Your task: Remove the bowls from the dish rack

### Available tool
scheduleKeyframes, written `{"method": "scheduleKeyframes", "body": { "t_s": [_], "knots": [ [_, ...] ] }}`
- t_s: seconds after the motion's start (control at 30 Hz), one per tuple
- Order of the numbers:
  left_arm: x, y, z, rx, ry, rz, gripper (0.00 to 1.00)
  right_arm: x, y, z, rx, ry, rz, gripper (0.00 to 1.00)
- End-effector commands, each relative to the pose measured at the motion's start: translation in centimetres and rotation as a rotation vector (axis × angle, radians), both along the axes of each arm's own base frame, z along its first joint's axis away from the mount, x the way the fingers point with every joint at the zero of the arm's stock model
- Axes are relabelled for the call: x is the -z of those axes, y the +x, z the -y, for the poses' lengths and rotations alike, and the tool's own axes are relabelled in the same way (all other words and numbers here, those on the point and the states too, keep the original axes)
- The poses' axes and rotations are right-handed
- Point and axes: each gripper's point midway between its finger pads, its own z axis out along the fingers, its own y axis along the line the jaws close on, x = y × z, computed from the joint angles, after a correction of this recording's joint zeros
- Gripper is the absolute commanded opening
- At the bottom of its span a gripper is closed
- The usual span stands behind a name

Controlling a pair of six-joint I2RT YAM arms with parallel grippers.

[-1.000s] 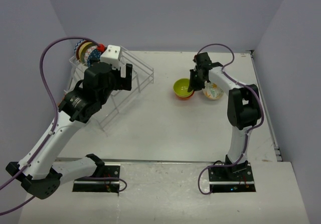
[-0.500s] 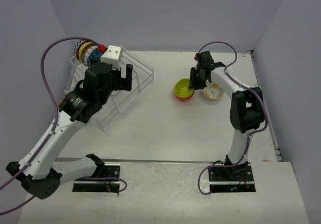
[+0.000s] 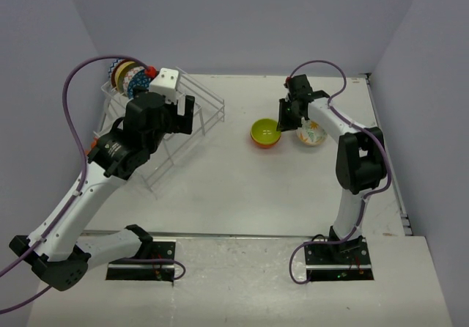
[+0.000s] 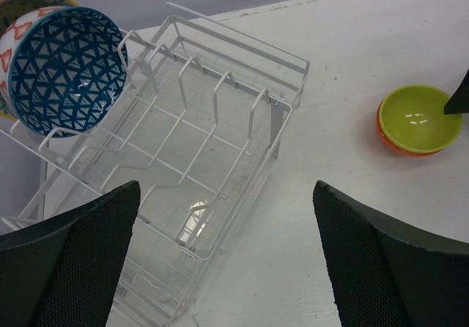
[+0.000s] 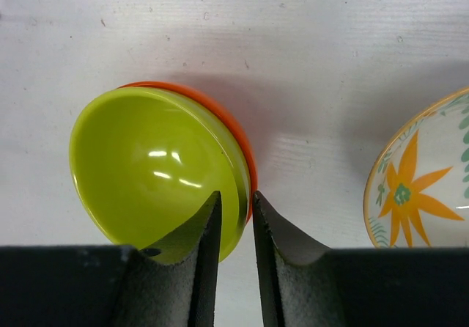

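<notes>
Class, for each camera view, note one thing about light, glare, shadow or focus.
Top view: soft, even light, no hard shadows on the table. Left wrist view: blue bowl sharp; the fingers of the left tool loom dark in the lower corners. Right wrist view: four glare spots inside the green bowl, a grey shadow to its right.

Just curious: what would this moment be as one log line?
left gripper: open over dish rack | right gripper: astride lime-green bowl rim, grip unclear | blue-patterned bowl racked

The scene was brightly, evenly lit. Glare spots were seen inside the lime-green bowl (image 5: 146, 173); soft shadows were cast.
</notes>
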Motion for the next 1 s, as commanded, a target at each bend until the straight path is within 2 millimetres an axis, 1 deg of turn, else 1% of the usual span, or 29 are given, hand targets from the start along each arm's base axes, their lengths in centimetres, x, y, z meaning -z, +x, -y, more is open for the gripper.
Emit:
{"method": "scheduleKeyframes", "body": {
  "t_s": [0.0,0.07,0.17,0.2,0.23,0.27,0.3,0.33,0.37,0.4,0.47,0.5,0.53,0.6,0.63,0.67,0.7,0.73,0.77,0.8,0.87,0.97],
  "knots": [
    [-1.0,0.2,-0.6,-0.024,0.0,0.044,1.0,-1.7,0.2,0.1,-0.002,-0.002,0.049,0.25],
    [-0.7,0.5,-0.8,-0.045,0.002,0.042,1.0,-2.5,0.1,0.1,-0.004,0.007,0.067,0.23],
    [-0.4,1.6,-1.7,-0.099,0.001,0.027,1.0,-3.4,-0.2,0.2,-0.002,0.016,0.083,0.23],
    [-0.6,1.9,-2.8,-0.145,0.019,0.029,1.0,-4.7,-0.3,0.2,0.001,0.021,0.112,0.26],
    [-1.0,2.4,-3.3,-0.178,0.036,0.032,1.0,-5.4,-0.4,0.3,0.005,0.026,0.124,0.32],
    [-1.3,2.6,-4.1,-0.22,0.057,0.038,1.0,-5.9,-0.7,0.4,0.006,0.026,0.136,0.4],
    [-1.5,2.6,-5.1,-0.265,0.098,0.033,1.0,-7.8,-0.9,0.8,0.018,0.024,0.182,0.52],
    [-2.9,2.8,-6.8,-0.365,0.146,0.059,1.0,-8.7,-1.1,1.0,0.021,0.021,0.204,0.59],
    [-3.4,2.8,-7.5,-0.407,0.176,0.065,1.0,-9.4,-1.4,1.3,0.024,0.019,0.222,0.64],
    [-4.8,2.6,-8.8,-0.47,0.222,0.085,1.0,-11.6,-1.9,1.6,0.028,0.022,0.274,0.68],
    [-5.1,3.3,-9.2,-0.516,0.282,0.082,1.0,-13.1,-2.7,1.9,0.03,0.032,0.311,0.7],
    [-5.6,3.6,-9.3,-0.536,0.29,0.097,1.0,-14.0,-3.0,2.0,0.031,0.038,0.332,0.71],
    [-5.9,4.0,-9.9,-0.561,0.368,0.093,1.0,-15.8,-3.7,2.1,0.029,0.054,0.373,0.71],
    [-6.2,4.7,-10.8,-0.604,0.419,0.103,1.0,-16.6,-4.8,2.2,0.024,0.072,0.392,0.71],
    [-6.6,5.5,-10.9,-0.611,0.445,0.118,1.0,-18.3,-5.7,2.1,0.017,0.1,0.433,0.71],
    [-6.7,6.0,-11.2,-0.614,0.455,0.12,1.0,-18.1,-6.4,2.1,0.012,0.107,0.436,0.71],
    [-7.2,6.7,-12.0,-0.64,0.448,0.14,1.0,-18.6,-6.8,2.1,0.006,0.12,0.452,0.72],
    [-6.8,7.2,-12.4,-0.641,0.502,0.123,1.0,-19.0,-7.3,2.1,0.0,0.13,0.467,0.72],
    [-6.7,7.6,-12.7,-0.643,0.52,0.116,1.0,-19.7,-8.2,2.2,-0.008,0.142,0.487,0.72],
    [-6.8,8.1,-13.3,-0.646,0.537,0.111,1.0,-19.8,-8.7,2.3,-0.014,0.138,0.493,0.72],
    [-5.7,9.7,-12.7,-0.58,0.529,0.088,1.0,-20.3,-9.6,2.5,-0.018,0.143,0.511,0.72],
    [-4.5,11.1,-12.1,-0.509,0.499,0.059,0.98,-21.3,-10.3,2.5,-0.031,0.156,0.535,0.72]
  ]
}}
